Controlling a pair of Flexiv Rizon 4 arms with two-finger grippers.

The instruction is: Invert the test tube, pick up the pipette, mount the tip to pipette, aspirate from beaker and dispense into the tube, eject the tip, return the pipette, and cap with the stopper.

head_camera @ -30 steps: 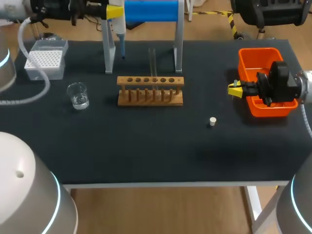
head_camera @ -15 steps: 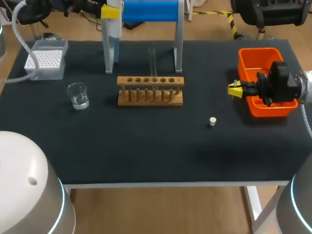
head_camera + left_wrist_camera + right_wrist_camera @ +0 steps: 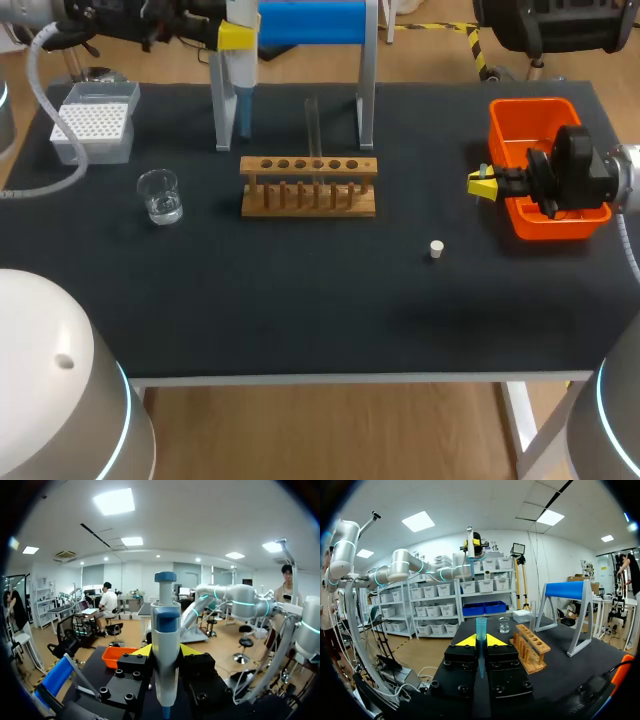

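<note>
Two pincers, both clenched. L pincer (image 3: pixel 232 35) grips the one pipette (image 3: pixel 165 645) upright, a finger on each side of its white body. Blue plunger cap sits above the fingers, and the blue lower end hangs below them, just beside one leg of the stand (image 3: pixel 310 20), which has a blue bar on grey legs.

R pincer (image 3: pixel 483 184) holds one tip (image 3: pixel 480 630), a slim clear-blue cone, open end up, pinched between the yellow ends. One orange bin (image 3: pixel 545 120) lies right behind this pincer, under its black body.

One test tube (image 3: pixel 312 125), clear glass and thin, stands upright in the one wooden rack (image 3: pixel 308 186). Both are ahead of R pincer, well apart from it, and near L pincer on the surface (image 3: pixel 300 300).

One beaker (image 3: pixel 160 195), clear w/ a little liquid, and one tip box (image 3: pixel 93 125), white w/ a grid top, sit nearer L pincer, apart from each other.

One stopper (image 3: pixel 436 249), small and white, lies alone on the surface near R pincer, touching nothing.
</note>
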